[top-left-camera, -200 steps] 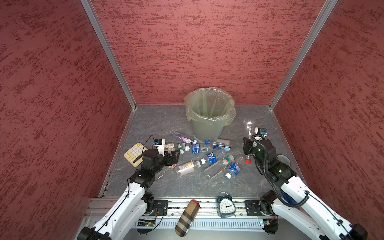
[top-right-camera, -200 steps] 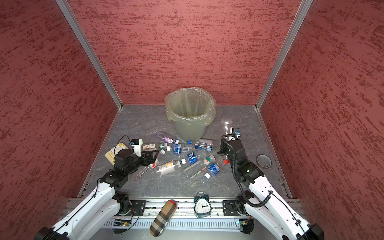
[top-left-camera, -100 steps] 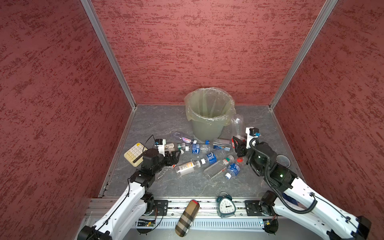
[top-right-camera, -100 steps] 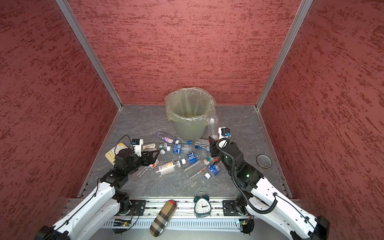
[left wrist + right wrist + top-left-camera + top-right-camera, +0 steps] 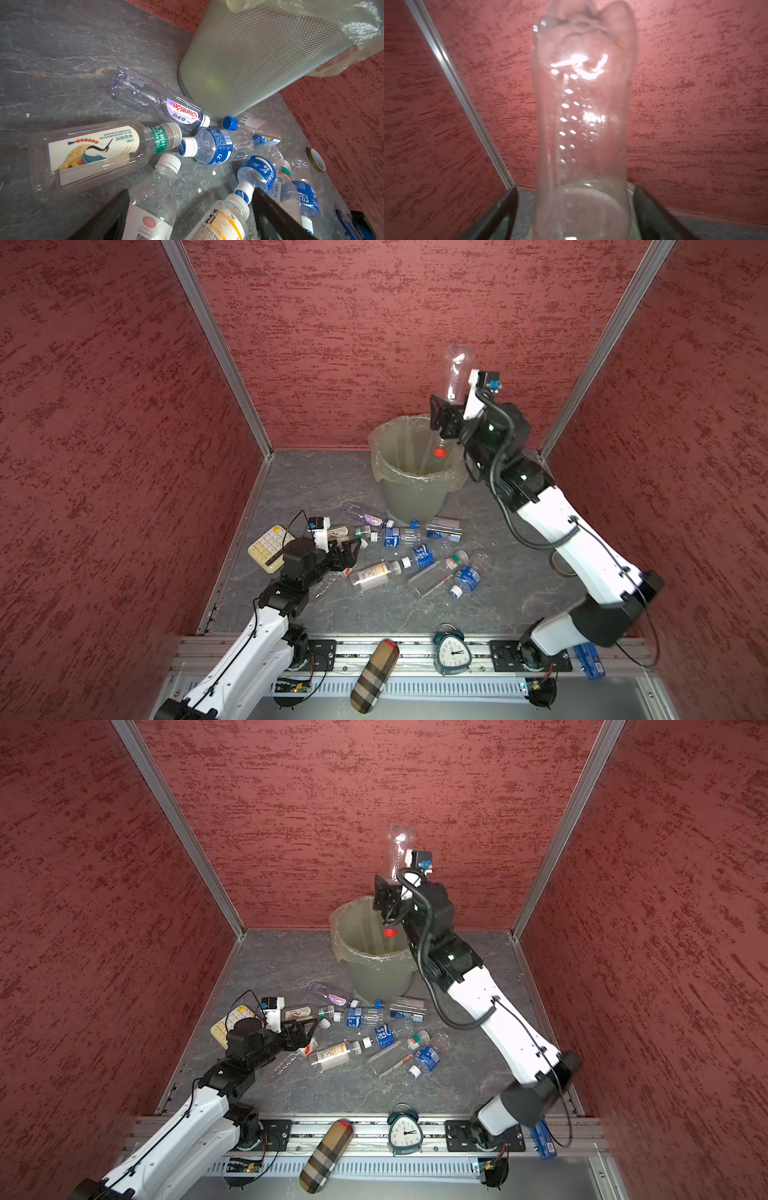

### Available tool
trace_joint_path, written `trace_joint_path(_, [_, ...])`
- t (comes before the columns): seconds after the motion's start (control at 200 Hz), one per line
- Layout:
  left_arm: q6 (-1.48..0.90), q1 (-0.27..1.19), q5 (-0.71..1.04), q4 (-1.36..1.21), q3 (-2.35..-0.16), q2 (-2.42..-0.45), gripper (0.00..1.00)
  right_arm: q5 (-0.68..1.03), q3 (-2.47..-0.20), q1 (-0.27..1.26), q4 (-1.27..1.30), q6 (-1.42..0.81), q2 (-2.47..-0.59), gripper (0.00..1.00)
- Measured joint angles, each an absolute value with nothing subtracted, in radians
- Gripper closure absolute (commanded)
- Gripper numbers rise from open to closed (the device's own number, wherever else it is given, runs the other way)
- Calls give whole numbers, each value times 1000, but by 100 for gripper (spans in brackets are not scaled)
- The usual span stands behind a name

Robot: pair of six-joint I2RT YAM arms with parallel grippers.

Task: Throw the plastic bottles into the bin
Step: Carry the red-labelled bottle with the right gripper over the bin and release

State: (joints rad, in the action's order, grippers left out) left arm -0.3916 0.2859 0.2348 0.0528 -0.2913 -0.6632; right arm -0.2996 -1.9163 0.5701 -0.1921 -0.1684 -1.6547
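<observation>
You saw clear plastic bottles [image 5: 216,145] lying scattered on the grey worktop [image 5: 62,52], some against the foot of the mesh-textured bin [image 5: 259,62]. A crane-labelled bottle [image 5: 93,149] lay on its side. The left gripper [image 5: 192,199] held its dark jaws wide apart above two more.

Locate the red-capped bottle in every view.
In a top view: red-capped bottle, cap down, above the bin.
In a top view: bottle again above bin.
Left wrist: not in it; bin's wall shows.
Right wrist: bottle fills the middle, blurred.
Shared landmark: the bin, except right wrist.
</observation>
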Motion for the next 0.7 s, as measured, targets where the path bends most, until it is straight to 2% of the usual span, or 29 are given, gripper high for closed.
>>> trace_joint_path(0.105, [-392, 286, 234, 54, -291, -636, 4, -288, -2006, 533, -244, -175, -1779, 1])
trace_joint_path(0.18, [-393, 286, 227, 55, -290, -624, 0, -281, -2005, 524, -285, -181, -1799, 1])
trace_joint_path(0.256, [-394, 285, 215, 59, -289, -622, 0, -274, -1999, 522, -305, -187, -1792, 1])
trace_joint_path(0.696, [-396, 287, 149, 96, -289, -642, 0, -272, -1612, 526, -260, -207, -1429, 1])
